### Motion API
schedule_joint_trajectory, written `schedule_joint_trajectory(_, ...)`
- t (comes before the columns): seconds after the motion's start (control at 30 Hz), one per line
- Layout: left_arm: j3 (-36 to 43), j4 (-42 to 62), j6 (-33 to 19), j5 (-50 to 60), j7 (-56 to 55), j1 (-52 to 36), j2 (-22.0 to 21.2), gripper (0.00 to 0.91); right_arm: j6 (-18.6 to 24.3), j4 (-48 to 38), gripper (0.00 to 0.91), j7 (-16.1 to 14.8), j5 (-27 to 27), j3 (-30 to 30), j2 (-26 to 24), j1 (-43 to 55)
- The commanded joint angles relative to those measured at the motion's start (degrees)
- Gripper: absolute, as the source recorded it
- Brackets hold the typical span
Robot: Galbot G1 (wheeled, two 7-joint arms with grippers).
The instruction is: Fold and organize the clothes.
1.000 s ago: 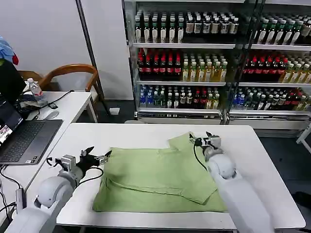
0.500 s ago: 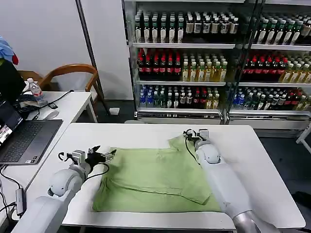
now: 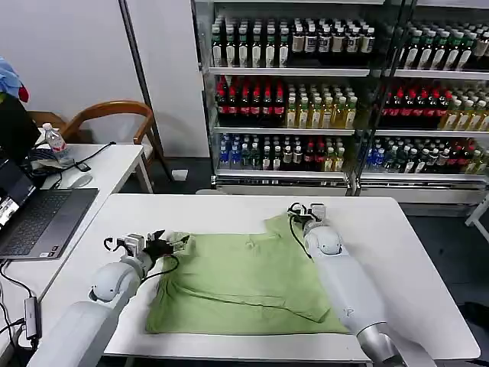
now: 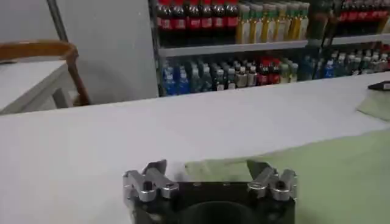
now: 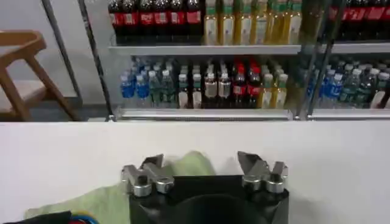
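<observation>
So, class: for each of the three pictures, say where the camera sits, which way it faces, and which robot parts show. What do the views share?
Head view: on the head, looking forward and down at the white table, green polo shirt, both arms.
Left wrist view: above the open left gripper, facing the shirt edge.
Right wrist view: above the open right gripper, facing the sleeve tip.
Shared: shirt, table, drink shelves.

Green polo shirt (image 3: 244,283) flat on white table (image 3: 412,267) — left gripper (image 3: 174,243) at one corner; right gripper (image 3: 302,215) at another

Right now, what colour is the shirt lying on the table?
Light green soft-fabric polo shirt; clearest in the head view.
</observation>
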Motion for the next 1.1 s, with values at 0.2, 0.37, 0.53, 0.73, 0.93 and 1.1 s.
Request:
schedule_joint_trajectory(0.2,1.6,5.2,0.1,0.1,-0.1,-2.7,-0.9,0.060,-0.2,-1.2,0.000,-0.8,0.6,-0.2,0.3,0.4)
schedule_joint_trajectory(0.37,1.7,4.9,0.3,0.2,-0.1,-2.6,-0.9,0.060,-0.2,-0.8,0.000,-1.1,0.5,-0.4,0.3,0.4)
schedule_joint_trajectory(0.53,1.5,4.5,-0.4,-0.1,0.2,-2.5,-1.2,0.060,0.5,0.6,0.000,-1.4,0.7,-0.5,0.0,-0.2)
schedule_joint_trajectory(0.73,0.5,-0.3,-1.9,-1.4,-0.1,-0.1,0.2,0.060,-2.1,13.4,0.000,1.1,6.4,-1.7,-4.2,-4.9)
schedule_joint_trajectory(0.93,-2.6,-11.6,-2.5,-3.3,-1.7,9.4,2.9,0.060,-6.3,32.1,0.000,3.1,12.5,-0.6,-11.0,-14.0)
schedule_joint_trajectory(1.1,-5.9,-17.6,-2.6,-4.9,-2.7,14.6,4.4,0.060,-7.5,42.5,0.000,3.6,13.7,2.5,-14.9,-21.0)
